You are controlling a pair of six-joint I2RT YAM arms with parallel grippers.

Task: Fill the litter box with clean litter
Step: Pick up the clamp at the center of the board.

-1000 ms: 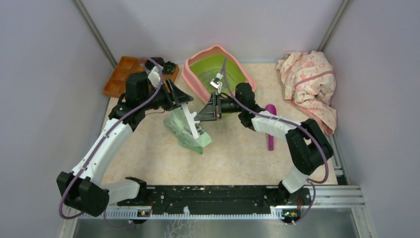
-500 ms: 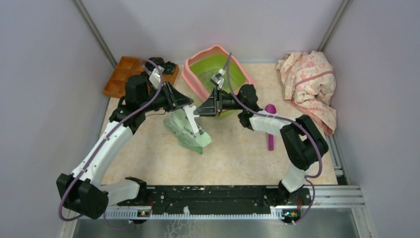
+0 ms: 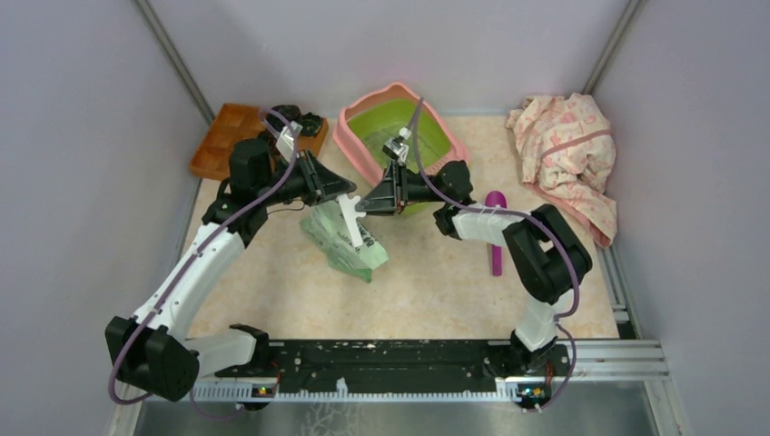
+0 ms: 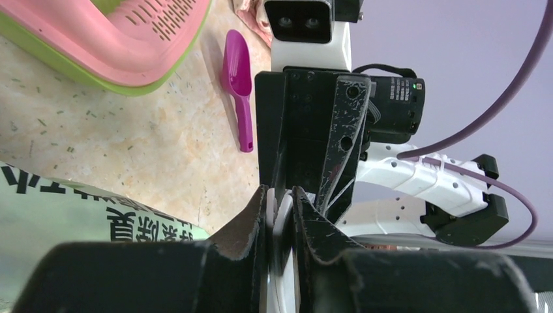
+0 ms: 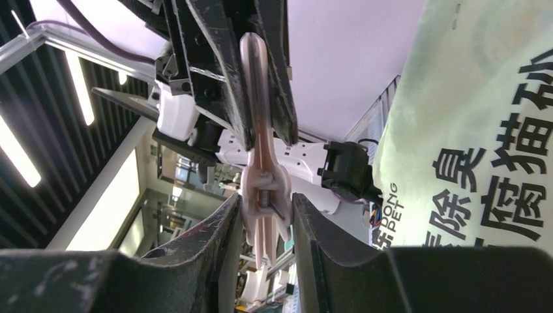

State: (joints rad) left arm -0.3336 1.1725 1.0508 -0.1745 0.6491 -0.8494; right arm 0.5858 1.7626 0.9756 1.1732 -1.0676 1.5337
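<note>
Two-gripper job on the bag clip [image 3: 354, 227]. Top: left gripper [image 3: 348, 202] and right gripper [image 3: 365, 205] sit nose to nose over the litter bag [image 3: 356, 254]. The litter box [image 3: 356, 150] is just behind them, far centre. Left wrist: the left gripper is clenched on the clip, likely steadying it. Right wrist: the right gripper's fingers straddle the clip's forked end. Can't tell if they're squeezing or letting go. Bag looks already opened.

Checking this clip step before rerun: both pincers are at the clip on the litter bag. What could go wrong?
1. The left pincer and right pincer both flank the bag clip, nose to nose. Slight misalignment could make them collide or twist it.
2. The litter bag sits outside the litter box. Unclipped there, it may spill onto the table.
</note>
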